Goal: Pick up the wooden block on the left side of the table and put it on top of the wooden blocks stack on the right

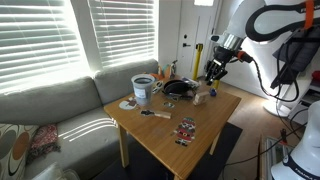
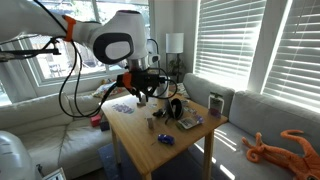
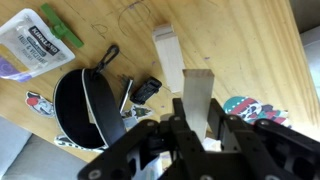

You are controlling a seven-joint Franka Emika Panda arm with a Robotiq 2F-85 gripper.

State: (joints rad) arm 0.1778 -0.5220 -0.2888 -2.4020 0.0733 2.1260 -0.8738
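Observation:
My gripper [image 3: 197,128] is shut on a pale wooden block [image 3: 197,92], which stands upright between the two black fingers. The wooden blocks stack [image 3: 168,58] is a pale tan upright pile on the wooden table [image 3: 250,50]. It stands just up and left of the held block in the wrist view, apart from it. In both exterior views the gripper [image 1: 214,74] [image 2: 140,90] hangs a little above the table, near its far side. The stack is small but can be made out there.
A black round pan-like object [image 3: 85,100] and a small black gadget [image 3: 147,90] lie beside the stack. A plastic bag with green items [image 3: 35,40], a white bucket [image 1: 143,90], a patterned card [image 1: 186,130] and a colourful sticker [image 3: 245,108] also lie on the table. A sofa [image 1: 50,110] stands alongside.

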